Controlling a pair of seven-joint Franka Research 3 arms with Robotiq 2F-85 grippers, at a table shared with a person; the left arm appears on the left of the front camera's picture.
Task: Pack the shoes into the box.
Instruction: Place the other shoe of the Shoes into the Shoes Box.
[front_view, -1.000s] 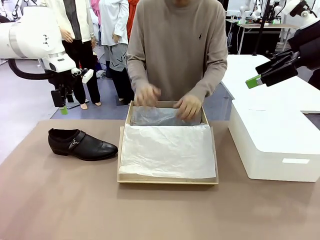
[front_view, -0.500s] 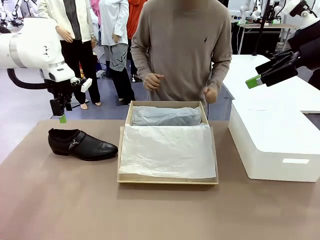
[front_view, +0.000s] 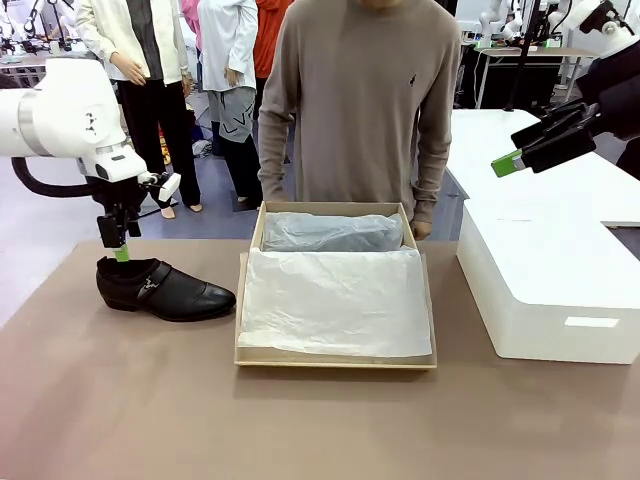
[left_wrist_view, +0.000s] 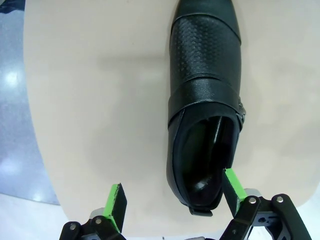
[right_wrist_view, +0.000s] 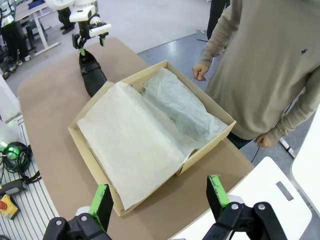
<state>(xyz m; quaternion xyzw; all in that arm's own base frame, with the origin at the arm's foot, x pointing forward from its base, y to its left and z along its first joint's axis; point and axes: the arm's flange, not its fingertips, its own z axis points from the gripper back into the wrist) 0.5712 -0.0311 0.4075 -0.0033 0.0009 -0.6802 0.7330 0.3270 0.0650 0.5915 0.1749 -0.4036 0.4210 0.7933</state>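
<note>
Shoe (front_view: 165, 288) sits upright on its sole on the counter (front_view: 300, 430), at 9 o'clock of the box (front_view: 240, 310), toe toward 3 o'clock. Your left tool (front_view: 120, 250) hangs right over its heel, jaws spread and empty; one pad (left_wrist_view: 232, 186) sits at the heel opening, the other over bare counter. White tissue (front_view: 335, 300) lines the box, a wrapped bundle (front_view: 325, 232) at its 12 o'clock end, the person (front_view: 360, 100) just beyond. At 3 o'clock of the box stands a white block (front_view: 545, 290); above it your right tool (front_view: 507, 162), released, holds nothing.
</note>
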